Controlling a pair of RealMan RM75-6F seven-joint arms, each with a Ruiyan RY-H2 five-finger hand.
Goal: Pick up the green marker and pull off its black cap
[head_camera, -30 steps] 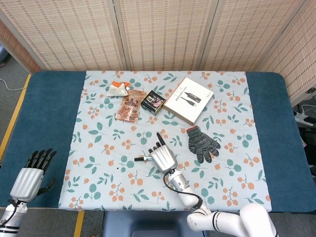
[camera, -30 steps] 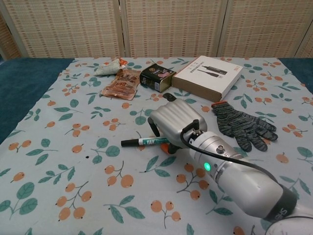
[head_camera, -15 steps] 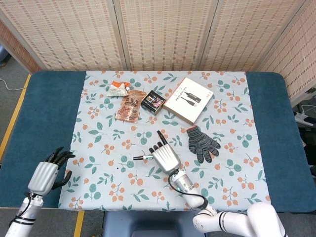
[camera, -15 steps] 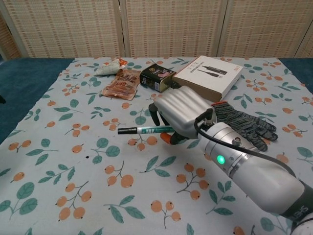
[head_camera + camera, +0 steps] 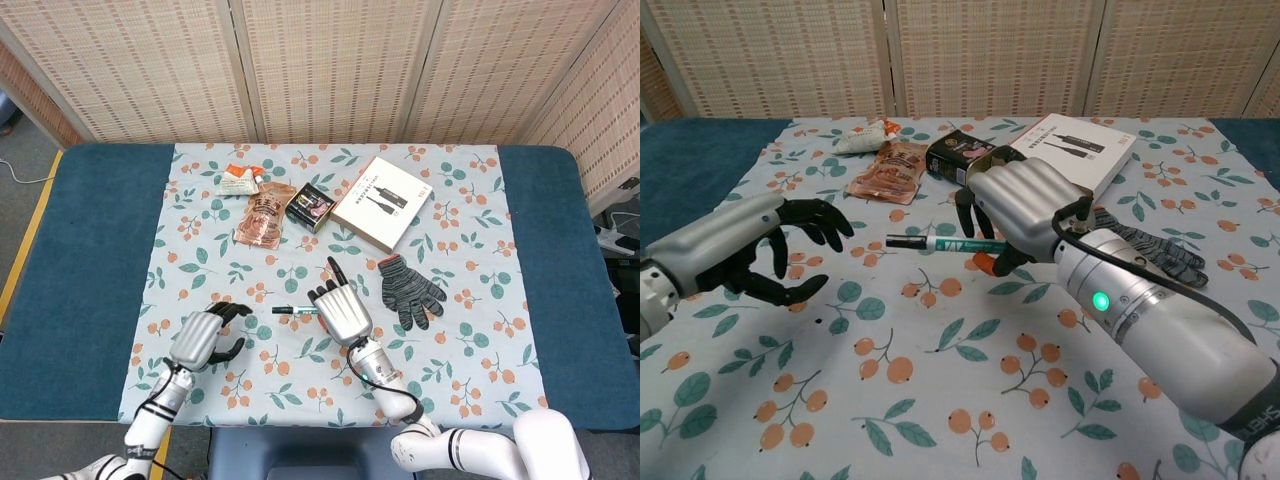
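Observation:
My right hand [image 5: 1025,215] [image 5: 340,312] holds the green marker [image 5: 940,244] [image 5: 297,310] level above the floral cloth, its black cap [image 5: 902,241] pointing toward my left. My left hand [image 5: 760,252] [image 5: 203,337] hovers just left of the cap with its fingers spread and curved, holding nothing. A short gap separates its fingertips [image 5: 840,235] from the cap.
At the back of the cloth lie a white box [image 5: 381,203], a dark tin [image 5: 310,207], a brown pouch [image 5: 262,217] and a small white-and-orange packet [image 5: 239,181]. A grey knit glove [image 5: 408,289] lies just right of my right hand. Blue table [image 5: 90,250] flanks the cloth.
My left hand has swung in from the table's left edge to just beside the cap. My right hand has lifted the marker higher off the cloth.

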